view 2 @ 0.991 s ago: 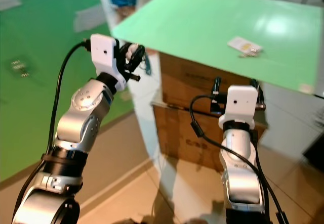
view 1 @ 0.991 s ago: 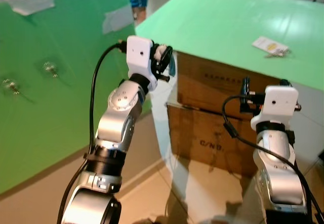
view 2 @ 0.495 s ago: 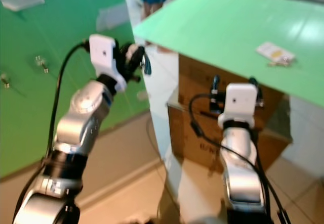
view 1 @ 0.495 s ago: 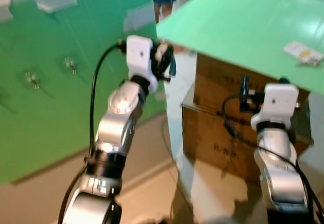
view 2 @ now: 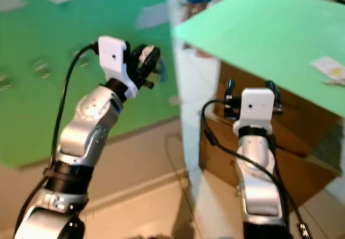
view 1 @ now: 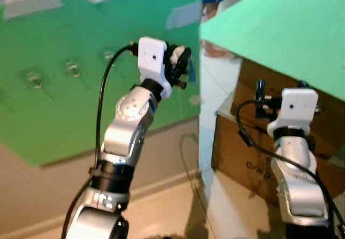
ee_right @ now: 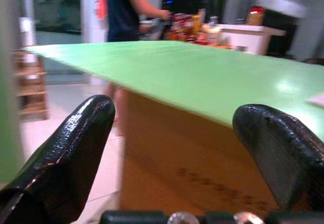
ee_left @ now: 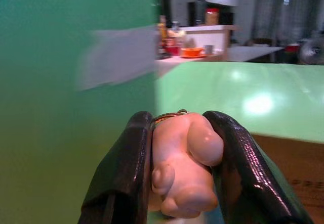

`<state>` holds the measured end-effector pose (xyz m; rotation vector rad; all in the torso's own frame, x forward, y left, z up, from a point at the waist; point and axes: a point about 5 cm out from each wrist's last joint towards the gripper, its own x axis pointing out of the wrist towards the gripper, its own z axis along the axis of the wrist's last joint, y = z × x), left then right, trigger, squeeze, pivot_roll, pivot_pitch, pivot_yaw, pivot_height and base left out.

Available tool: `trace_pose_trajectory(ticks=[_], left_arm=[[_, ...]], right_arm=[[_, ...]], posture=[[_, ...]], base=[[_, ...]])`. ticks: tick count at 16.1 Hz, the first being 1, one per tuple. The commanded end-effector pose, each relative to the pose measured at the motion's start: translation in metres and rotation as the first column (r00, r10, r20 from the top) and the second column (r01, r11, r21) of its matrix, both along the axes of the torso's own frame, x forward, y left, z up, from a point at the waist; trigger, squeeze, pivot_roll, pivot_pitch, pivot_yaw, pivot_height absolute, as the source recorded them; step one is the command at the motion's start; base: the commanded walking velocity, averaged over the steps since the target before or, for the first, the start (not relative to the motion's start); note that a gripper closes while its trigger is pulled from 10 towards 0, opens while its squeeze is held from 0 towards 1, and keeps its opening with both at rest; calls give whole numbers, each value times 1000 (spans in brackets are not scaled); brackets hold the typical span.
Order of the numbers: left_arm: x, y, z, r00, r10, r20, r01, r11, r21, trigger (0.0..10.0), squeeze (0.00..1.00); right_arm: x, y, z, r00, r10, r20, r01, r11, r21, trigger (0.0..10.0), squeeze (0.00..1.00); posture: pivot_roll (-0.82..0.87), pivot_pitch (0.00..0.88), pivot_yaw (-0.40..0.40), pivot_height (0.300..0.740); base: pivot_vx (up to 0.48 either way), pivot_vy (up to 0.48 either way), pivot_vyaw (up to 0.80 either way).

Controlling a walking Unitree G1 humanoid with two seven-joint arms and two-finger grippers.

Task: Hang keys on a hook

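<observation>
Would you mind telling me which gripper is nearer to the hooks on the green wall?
The left. The left gripper, shut on the keychain, is raised just right of the hooks; the right gripper sits by the cardboard box, farther right.

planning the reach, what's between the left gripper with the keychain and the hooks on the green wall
Bare green wall separates the left gripper from the hooks, seen in the left eye view.

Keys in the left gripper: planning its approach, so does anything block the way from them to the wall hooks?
Nothing visible does. The left gripper holds the keys up in open air, and the hooks on the green wall are unobstructed.
</observation>
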<state>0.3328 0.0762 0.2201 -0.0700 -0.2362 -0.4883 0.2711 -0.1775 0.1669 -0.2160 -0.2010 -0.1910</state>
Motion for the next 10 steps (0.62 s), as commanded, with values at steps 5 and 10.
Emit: trace_pose_trajectory(ticks=[5, 10], left_arm=[[-2, 8, 4, 1000, 13, 11, -13, 1000, 6, 0, 0], [1, 19, -4, 995, 96, 6, -97, 994, 44, 0, 0]], right_arm=[[2, 6, 1, 999, 48, 1, -48, 999, -3, 10000, 216], [4, 9, 0, 997, 74, 1, -74, 997, 25, 10000, 196]], posture=[[-193, 0, 106, 740], [-184, 0, 101, 740]], base=[[0, 0, 541], [0, 0, 524]])
